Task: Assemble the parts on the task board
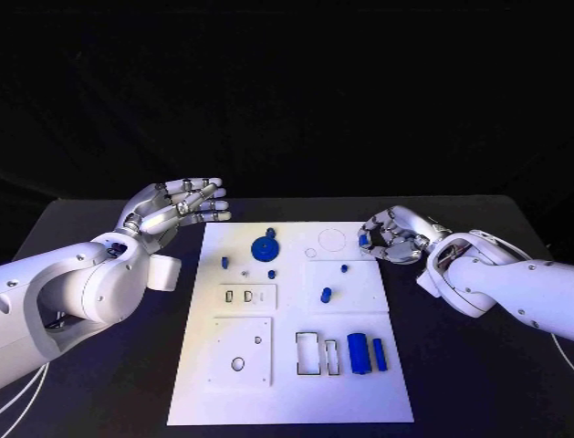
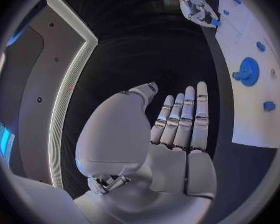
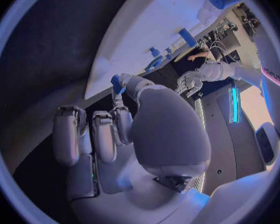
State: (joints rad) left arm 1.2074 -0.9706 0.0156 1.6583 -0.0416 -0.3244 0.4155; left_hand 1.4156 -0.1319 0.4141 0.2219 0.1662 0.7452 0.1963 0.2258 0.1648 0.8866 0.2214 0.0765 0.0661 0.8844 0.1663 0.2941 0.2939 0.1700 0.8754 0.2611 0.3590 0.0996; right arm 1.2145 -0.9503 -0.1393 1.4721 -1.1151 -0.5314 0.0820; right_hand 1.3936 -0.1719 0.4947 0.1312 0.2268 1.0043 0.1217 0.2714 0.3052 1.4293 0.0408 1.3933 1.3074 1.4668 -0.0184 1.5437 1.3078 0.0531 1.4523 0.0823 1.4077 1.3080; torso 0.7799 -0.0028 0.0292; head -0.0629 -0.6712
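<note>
- Head view: the flat white task board (image 1: 291, 365) lies in the middle of the black table (image 1: 497, 383). On it lie small blue plastic parts: a toothed blue gear (image 1: 267, 246) near the far end, a stubby blue peg (image 1: 325, 294) midway, and two blue cylinders (image 1: 366, 353) on their sides near the rectangular slots at the near end. The left hand (image 1: 178, 212) hovers off the board's far left corner, fingers extended and holding nothing. The right hand (image 1: 394, 237) sits at the board's far right edge, fingers curled round a small blue piece (image 1: 364, 241).
- Left wrist view: the left hand's fingers (image 2: 185, 119) stand straight, side by side, palm bare; the gear (image 2: 247, 72) lies on the board beyond.
- Right wrist view: the small blue piece (image 3: 117, 84) is pinched at the right hand's (image 3: 121, 134) fingertips, just at the board's edge (image 3: 99, 79).
- Handling, as I judge it: the parts look light, rigid and smooth, so likely to slip. Take the pegs round their sides, the gear by its rim.
</note>
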